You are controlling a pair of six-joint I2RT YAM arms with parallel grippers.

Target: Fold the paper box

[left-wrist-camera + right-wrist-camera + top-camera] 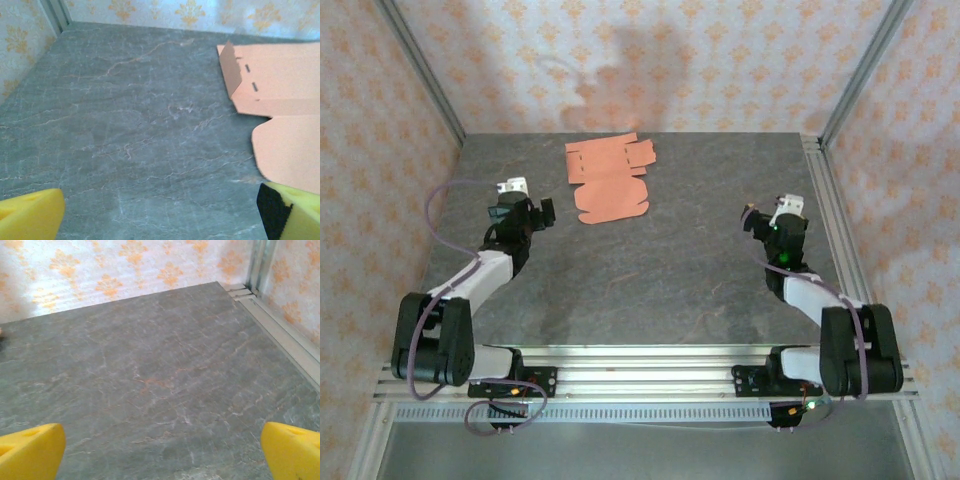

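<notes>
The paper box (608, 178) is a flat salmon-orange die-cut sheet with tabs and a rounded flap, lying on the grey table toward the back centre. My left gripper (525, 208) stands open to its left, apart from it. In the left wrist view the paper box (282, 100) lies at the right edge with one side tab raised, and the yellow fingertips (30, 215) stand wide over bare table. My right gripper (772, 220) hangs open far to the right of the sheet. Its yellow fingertips (30, 452) have nothing between them.
The grey stone-pattern table (650, 290) is walled by patterned panels on three sides. An aluminium rail (830, 215) runs along the right edge, and the rail (285, 340) also shows in the right wrist view. The arm bases sit on a rail (640, 365) at the front.
</notes>
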